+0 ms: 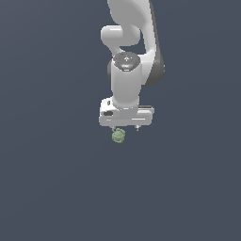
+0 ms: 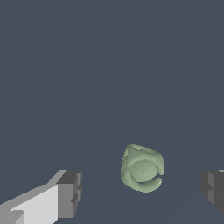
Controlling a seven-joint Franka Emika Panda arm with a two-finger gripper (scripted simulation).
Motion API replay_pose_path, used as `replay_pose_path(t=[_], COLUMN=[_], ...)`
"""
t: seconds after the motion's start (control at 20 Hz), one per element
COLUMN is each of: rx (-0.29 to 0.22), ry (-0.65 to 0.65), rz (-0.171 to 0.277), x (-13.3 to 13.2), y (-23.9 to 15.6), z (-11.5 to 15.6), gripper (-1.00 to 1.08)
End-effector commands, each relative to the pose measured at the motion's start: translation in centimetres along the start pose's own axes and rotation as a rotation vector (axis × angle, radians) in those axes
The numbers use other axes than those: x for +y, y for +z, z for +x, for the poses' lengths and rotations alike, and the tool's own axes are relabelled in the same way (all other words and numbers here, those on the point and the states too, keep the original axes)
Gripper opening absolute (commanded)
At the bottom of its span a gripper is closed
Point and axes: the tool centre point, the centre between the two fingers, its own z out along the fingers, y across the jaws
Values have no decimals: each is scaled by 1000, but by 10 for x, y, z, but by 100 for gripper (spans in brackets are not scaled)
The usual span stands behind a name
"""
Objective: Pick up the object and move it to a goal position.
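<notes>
Featureless slate-grey floor lies under the open gripper (image 2: 141, 189), whose spread fingers could nudge the bumpy pale green lump (image 2: 142, 169) away on closing off-centre.

Pale green object (image 2: 142, 169); white gripper (image 2: 142, 190), dark grey pads (image 2: 70, 193); slate-blue backdrop.

The white arm (image 1: 127, 70) reaches down over a plain dark surface. Its pincer (image 1: 125, 128) points downward. The pale green object (image 1: 118, 136) sits just below it, toward the exterior view's left.
</notes>
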Motion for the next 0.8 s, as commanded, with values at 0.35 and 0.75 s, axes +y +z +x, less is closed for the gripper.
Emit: replay_pose_path(t=[0.35, 0.75], rx=[-4, -6], ry=[14, 23], rz=[10, 11], x=[14, 18], y=[-1, 2], z=[-2, -3], gripper=[100, 100])
